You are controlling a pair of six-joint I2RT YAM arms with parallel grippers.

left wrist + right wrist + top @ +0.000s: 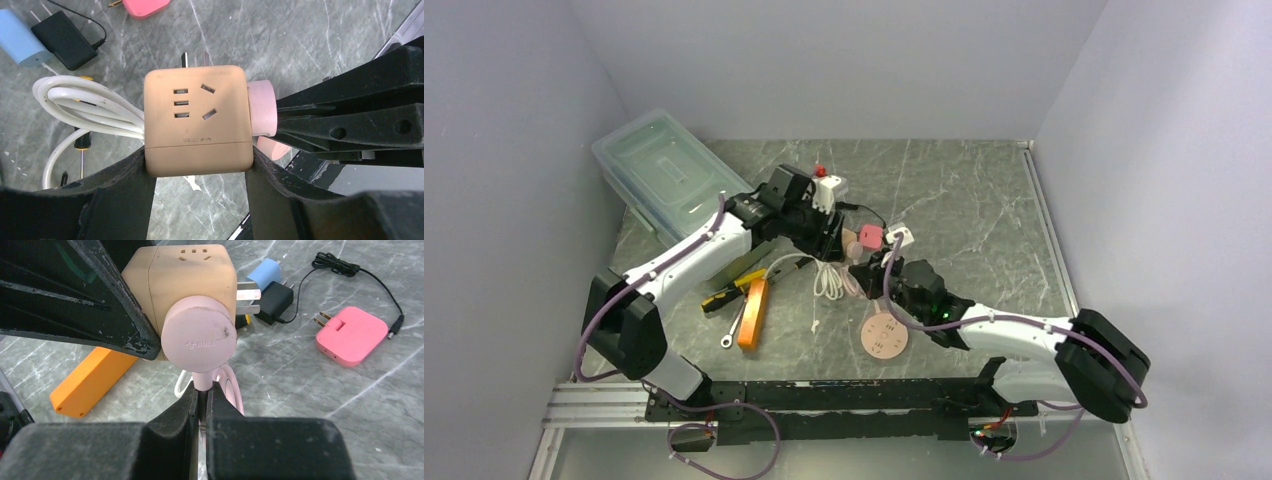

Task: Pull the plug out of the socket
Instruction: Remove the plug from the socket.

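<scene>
The grey marbled table (984, 200) carries a clear lidded bin (664, 170) at its far left. Over the middle of the table, the left gripper (197, 167) clamps the tan cube socket (197, 120) by two opposite sides, raised above the tabletop (three bare prongs (247, 295) jut from one face). The round pink plug (199, 340) sits seated in a side face of the cube. The right gripper (201, 395) is pressed tight on the plug's neck. A pink adapter (352, 335) lies on the table nearby.
</scene>
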